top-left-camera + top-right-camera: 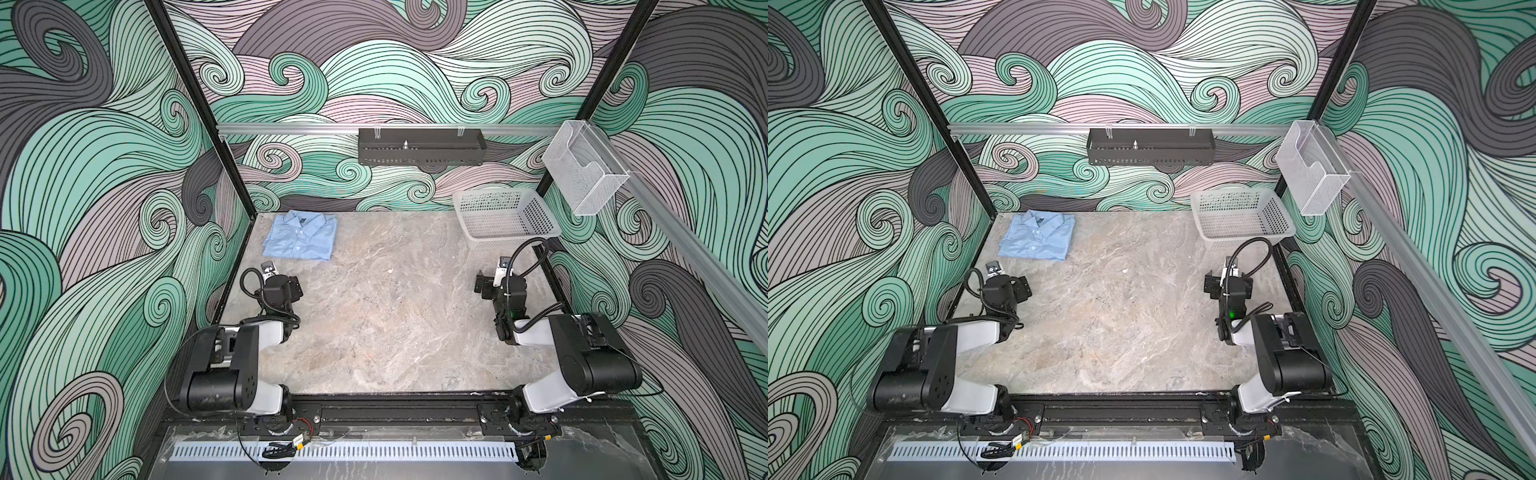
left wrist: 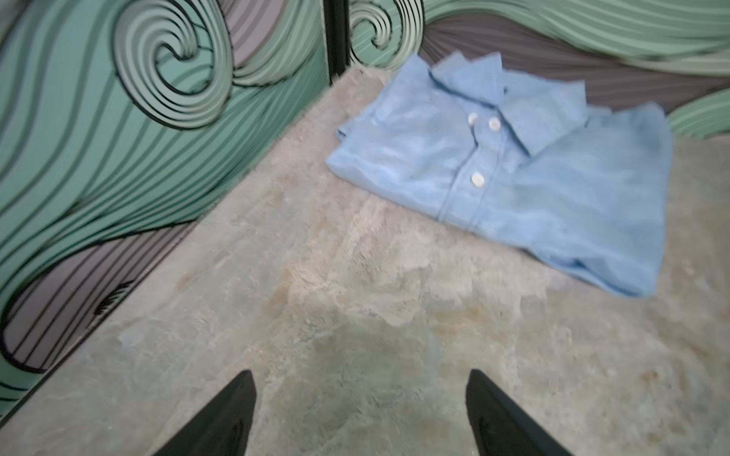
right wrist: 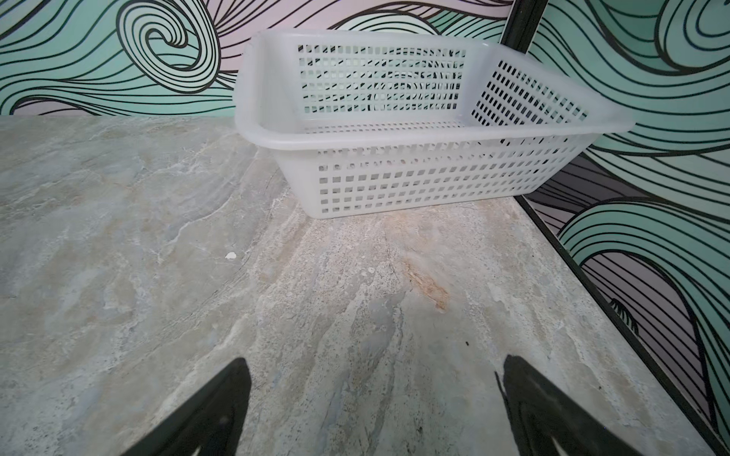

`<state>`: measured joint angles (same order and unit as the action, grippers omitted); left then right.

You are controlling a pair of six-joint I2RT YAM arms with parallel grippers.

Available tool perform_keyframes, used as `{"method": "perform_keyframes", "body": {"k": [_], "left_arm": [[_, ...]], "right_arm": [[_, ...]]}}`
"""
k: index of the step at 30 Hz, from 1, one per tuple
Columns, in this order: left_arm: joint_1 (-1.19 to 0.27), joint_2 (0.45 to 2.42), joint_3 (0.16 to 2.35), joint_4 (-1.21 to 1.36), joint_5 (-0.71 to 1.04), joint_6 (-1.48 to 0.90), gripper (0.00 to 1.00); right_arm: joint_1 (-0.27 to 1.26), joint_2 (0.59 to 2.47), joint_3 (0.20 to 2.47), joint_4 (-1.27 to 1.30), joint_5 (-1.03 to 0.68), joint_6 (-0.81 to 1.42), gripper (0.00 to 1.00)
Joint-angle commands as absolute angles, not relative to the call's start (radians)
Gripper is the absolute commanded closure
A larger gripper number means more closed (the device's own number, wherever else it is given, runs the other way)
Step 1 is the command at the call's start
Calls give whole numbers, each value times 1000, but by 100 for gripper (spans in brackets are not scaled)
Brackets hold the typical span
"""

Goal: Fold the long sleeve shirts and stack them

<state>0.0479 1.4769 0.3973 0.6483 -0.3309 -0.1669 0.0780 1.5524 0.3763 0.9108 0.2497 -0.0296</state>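
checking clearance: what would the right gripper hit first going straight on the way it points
Probably the pale perforated plastic basket, straight ahead of the open right gripper, with only marbled tabletop between. Its downward tilt is unclear, so it might touch the tabletop first.

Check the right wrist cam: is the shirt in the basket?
No, the perforated plastic basket holds nothing, and in a top view the light blue shirt lies folded at the far left, well apart from it.
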Motion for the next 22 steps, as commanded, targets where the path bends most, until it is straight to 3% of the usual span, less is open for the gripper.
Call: {"method": "perform_keyframes", "body": {"k": [1,4,5,6,9,22], "left_arm": [[40,1547,402,835,-232,-56,16],[40,1508,459,652,-248,-111,15],[40,1527,441,725,-245,-83,3],[40,1540,430,767,-238,-65,1],[40,1511,456,666,-250,-107,1],[38,1515,449,686,-254,-99,1]], "right_arm": [[72,1543,382,897,229,-14,1],[72,1541,383,896,229,-14,1],[73,1543,383,897,229,-15,1],[72,1543,383,896,229,-14,1],[72,1544,385,894,229,-14,1],[71,1544,384,893,221,-16,1]]}}
